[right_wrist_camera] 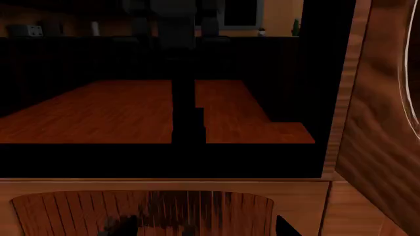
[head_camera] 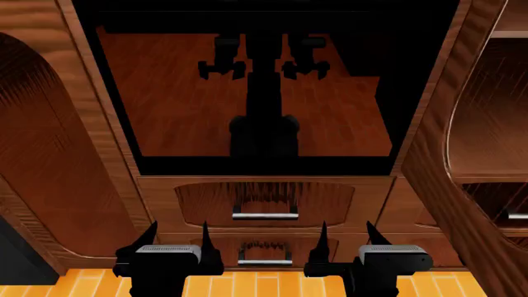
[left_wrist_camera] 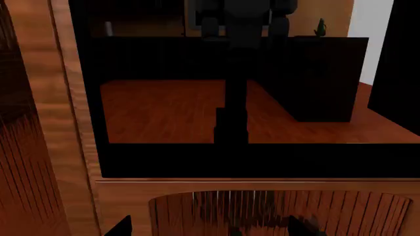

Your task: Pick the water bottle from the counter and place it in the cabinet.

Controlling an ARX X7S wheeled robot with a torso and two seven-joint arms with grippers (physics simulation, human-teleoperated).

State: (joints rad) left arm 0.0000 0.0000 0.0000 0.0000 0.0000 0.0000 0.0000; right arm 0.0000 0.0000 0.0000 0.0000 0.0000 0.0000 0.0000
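Two grippers showed low in the head view, the left gripper (head_camera: pixel 178 230) and the right gripper (head_camera: pixel 347 230), each with its fingers spread and nothing between them; they hung just in front of the cabinet (head_camera: pixel 83 130), above its drawer handles (head_camera: pixel 264 216).

We faced a dark glossy panel (head_camera: pixel 165 93) in the cabinet, which mirrored the room behind us; the robot's own shape and the wood floor showed in it. Only there could we find the bottle (left_wrist_camera: pixel 320 27): a small green shape standing at the far corner of the counter (left_wrist_camera: pixel 321 78), well apart from both grippers and, we judged, behind the robot.

We took the task as not yet begun; the pick was the step in hand, and no reach was possible from this stance. The next move called for turning the base away from the cabinet and driving up to the counter until the bottle sat in direct view; then one gripper, fingers wide, could close on its body from the side.

As far as so small a reflection told, the bottle stood upright, its long axis vertical and its narrow end up; the cap we could not make out.
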